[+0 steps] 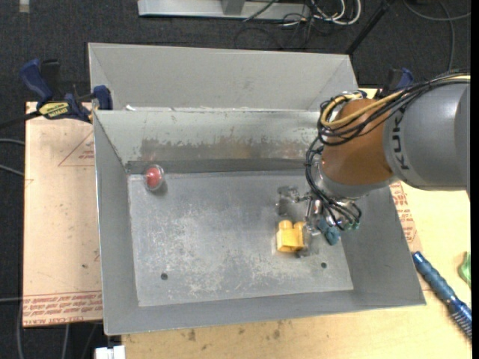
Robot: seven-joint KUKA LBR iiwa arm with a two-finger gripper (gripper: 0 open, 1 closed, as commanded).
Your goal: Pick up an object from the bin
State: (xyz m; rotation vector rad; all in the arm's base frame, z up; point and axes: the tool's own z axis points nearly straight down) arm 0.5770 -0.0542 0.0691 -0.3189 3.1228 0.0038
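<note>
A small yellow blocky thing [290, 238] lies on the bin floor, right of the middle and toward the front. My gripper [307, 214] hangs directly above and slightly right of it, its lower end touching or nearly touching the yellow thing's top right corner. Whether the yellow thing is gripped cannot be told from this view. A small red ball [154, 176] rests far to the left, in the back left corner of the floor against the rear wall.
The arm with its orange cover and cable bundle reaches in over the bin's right wall. Bare floor stretches between the red ball and the yellow thing, and along the front.
</note>
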